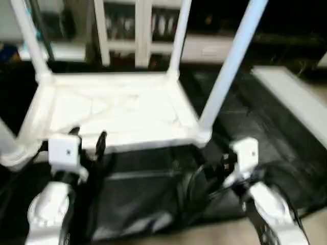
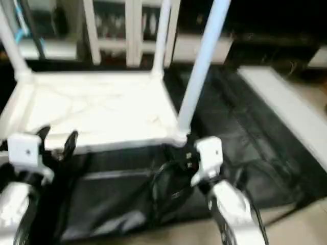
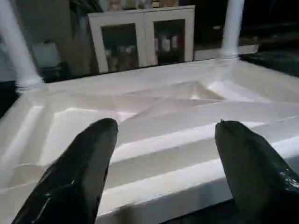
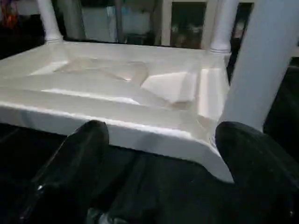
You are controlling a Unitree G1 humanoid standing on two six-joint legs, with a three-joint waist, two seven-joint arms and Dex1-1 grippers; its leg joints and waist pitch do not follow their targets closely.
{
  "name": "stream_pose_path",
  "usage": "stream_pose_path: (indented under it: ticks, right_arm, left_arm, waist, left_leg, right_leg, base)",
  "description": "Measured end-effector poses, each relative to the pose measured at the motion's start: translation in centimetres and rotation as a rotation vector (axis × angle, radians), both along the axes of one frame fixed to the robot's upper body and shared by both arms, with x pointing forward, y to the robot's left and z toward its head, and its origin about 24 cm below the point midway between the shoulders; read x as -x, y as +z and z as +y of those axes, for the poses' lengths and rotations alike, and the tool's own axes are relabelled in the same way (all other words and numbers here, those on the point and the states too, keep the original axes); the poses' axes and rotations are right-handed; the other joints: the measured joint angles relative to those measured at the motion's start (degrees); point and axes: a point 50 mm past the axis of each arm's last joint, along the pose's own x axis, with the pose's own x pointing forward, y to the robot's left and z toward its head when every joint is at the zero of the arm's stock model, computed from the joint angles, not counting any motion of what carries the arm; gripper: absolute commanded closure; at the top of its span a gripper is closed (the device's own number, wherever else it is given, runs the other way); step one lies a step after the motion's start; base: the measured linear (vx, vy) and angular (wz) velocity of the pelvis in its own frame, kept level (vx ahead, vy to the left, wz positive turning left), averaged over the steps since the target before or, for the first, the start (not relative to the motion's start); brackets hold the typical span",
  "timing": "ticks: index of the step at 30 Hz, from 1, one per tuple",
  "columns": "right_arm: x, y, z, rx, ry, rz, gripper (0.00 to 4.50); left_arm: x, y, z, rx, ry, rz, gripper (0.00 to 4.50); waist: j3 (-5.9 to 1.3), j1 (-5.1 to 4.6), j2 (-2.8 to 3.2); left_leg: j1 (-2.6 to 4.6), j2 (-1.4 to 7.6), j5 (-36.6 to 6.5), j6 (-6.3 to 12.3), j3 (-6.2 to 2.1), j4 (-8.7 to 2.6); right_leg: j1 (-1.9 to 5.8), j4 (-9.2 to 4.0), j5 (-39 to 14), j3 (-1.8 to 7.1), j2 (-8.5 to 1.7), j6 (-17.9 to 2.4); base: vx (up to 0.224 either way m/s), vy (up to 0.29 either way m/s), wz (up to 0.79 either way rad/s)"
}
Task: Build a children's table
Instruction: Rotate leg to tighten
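Where legs rise, table top (image 1: 117,109) inverted, left claw (image 3: 163,163) spread

No legible text or labels.

legs (image 1: 225,71) upright, btwn them open

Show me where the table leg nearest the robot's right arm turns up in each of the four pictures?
Left eye view: near-right leg, rising slanted right of centre.
Right eye view: same leg, just right of centre.
Left wrist view: not in it; only the two far legs show.
Right wrist view: broad white tube at the edge.
Shared landmark: white glass-door cabinet behind the upturned table top.
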Motion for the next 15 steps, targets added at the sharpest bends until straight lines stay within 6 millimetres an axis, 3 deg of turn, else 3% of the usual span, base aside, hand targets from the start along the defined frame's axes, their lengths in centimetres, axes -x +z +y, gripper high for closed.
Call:
stream_pose_path:
  ticks: [1,2,3,4,6,7,9,10,13,14,15]
  right_arm:
    - [0.2,-0.4,0.1,0.002,0.006,0.016,0.43]
    - [0.2,-0.4,0.3,0.007,0.013,0.018,0.43]
    - [0.1,-0.3,0.4,0.024,0.012,0.004,0.43]
    - [-0.2,-0.1,0.3,0.048,0.002,-0.023,0.43]
    - [-0.6,-0.5,0.0,0.087,-0.015,-0.02,0.43]
    - [-0.8,-0.8,-0.3,0.109,-0.021,-0.012,0.43]
    - [-1.0,-0.7,-0.5,0.112,-0.025,-0.011,0.43]
    - [-1.3,-0.5,-0.4,0.099,-0.02,-0.014,0.43]
    - [-1.7,0.1,-0.1,0.059,0.007,-0.017,0.43]
    - [-1.7,0.0,-0.1,0.055,0.015,-0.007,0.43]
    - [-1.6,-0.1,-0.1,0.062,0.03,-0.006,0.43]
  left_arm:
    - [-0.1,0.3,0.3,-0.008,0.027,-0.015,0.81]
    - [0.0,0.4,0.7,-0.017,0.058,-0.018,0.81]
    - [0.1,0.4,1.2,-0.027,0.096,-0.018,0.81]
    - [0.3,0.4,1.7,-0.029,0.15,-0.02,0.81]
    - [0.5,0.2,2.2,-0.023,0.201,-0.014,0.81]
    - [0.5,0.2,2.2,-0.022,0.207,-0.013,0.81]
    - [0.4,0.3,2.1,-0.019,0.199,-0.012,0.81]
    - [0.3,0.3,1.9,-0.015,0.188,-0.014,0.81]
    - [0.0,0.2,1.1,-0.007,0.138,-0.009,0.81]
    - [-0.1,0.1,0.7,0.0,0.114,-0.007,0.81]
    - [-0.1,0.1,0.3,0.003,0.097,-0.005,0.81]
  waist:
    - [0.0,-1.3,-0.41]
    - [0.0,-1.57,-1.09]
    - [0.08,-1.59,-1.58]
    - [0.12,-1.42,-2.05]
    - [0.16,-0.17,-2.49]
    - [0.26,0.59,-2.7]
    - [0.77,1.5,-2.24]
    - [1.01,1.84,-2.15]
    - [1.16,2.81,-2.48]
    - [1.19,3.17,-2.5]
    - [1.26,3.62,-2.58]
  left_leg:
    - [0.21,0.28,1.38,4.3,-0.24,-0.58]
    - [0.21,0.47,1.65,4.38,-0.34,-0.64]
    - [0.25,0.53,1.81,4.51,-0.36,-0.71]
    - [0.02,0.58,2.12,4.16,0.06,-1.12]
    - [0.29,0.49,2.33,3.81,0.48,-3.0]
    - [1.02,0.61,2.33,3.81,1.22,-4.2]
    - [1.35,0.96,2.34,3.8,2.03,-5.39]
    - [1.66,1.21,2.42,3.67,2.41,-5.8]
    - [1.66,1.98,2.98,2.79,3.3,-5.96]
    - [1.74,2.08,3.12,2.82,3.43,-5.96]
    - [1.27,1.92,3.26,3.0,3.09,-5.95]
  right_leg:
    - [-1.13,1.48,-0.23,3.17,1.71,-1.19]
    - [-1.49,2.56,-0.2,4.96,2.73,-1.13]
    - [-1.24,2.01,-0.29,6.26,2.98,-0.89]
    - [-1.08,1.01,-0.22,7.12,2.68,1.84]
    - [-1.43,0.15,0.54,7.11,2.53,1.57]
    - [-1.47,-0.4,0.77,7.2,2.41,1.36]
    - [-1.48,-0.92,0.79,7.2,2.4,1.31]
    - [-1.56,-1.02,0.85,7.17,2.43,1.21]
    - [-1.77,-0.97,1.56,7.11,2.55,0.69]
    - [-1.85,-0.94,1.56,7.11,2.55,0.68]
    - [-1.34,-0.98,1.59,6.69,2.37,0.7]
  base:
    - [0.0,0.0,0.0]
    - [0.0,0.0,0.0]
    - [-0.078,-0.019,0.16]
    - [-0.139,-0.082,-0.13]
    - [-0.143,-0.093,-0.13]
    - [-0.115,-0.1,-0.03]
    - [-0.102,-0.089,-0.04]
    - [-0.069,-0.055,-0.02]
    - [-0.023,-0.018,-0.01]
    - [0.0,0.0,0.0]
    - [0.0,0.0,0.0]
